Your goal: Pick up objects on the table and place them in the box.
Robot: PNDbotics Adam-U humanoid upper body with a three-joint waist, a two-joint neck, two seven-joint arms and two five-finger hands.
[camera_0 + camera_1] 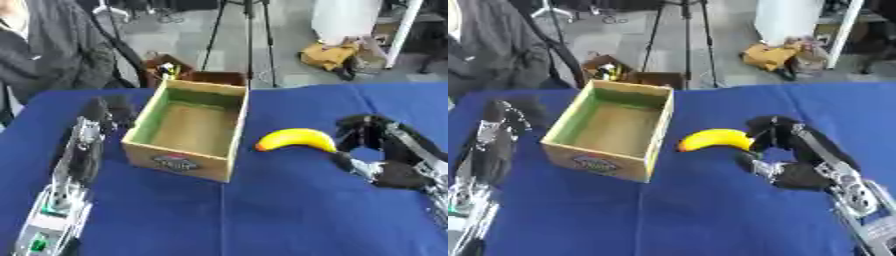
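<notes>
A yellow banana (296,139) lies on the blue table (262,210), just right of an open wooden box (187,129) with green inner walls and nothing in it. My right hand (385,150) hovers well above the table, not yet down at the banana. Its fingers (354,126) and thumb (344,162) are spread apart and not closed on the fruit. My left hand (98,111) rests to the left of the box with fingers pointing up and relaxed, holding nothing.
A person in a dark jacket (48,45) sits at the far left edge of the table. Behind the table are a brown carton (171,69), a tripod (249,30) and a yellow bag (329,54) on the floor.
</notes>
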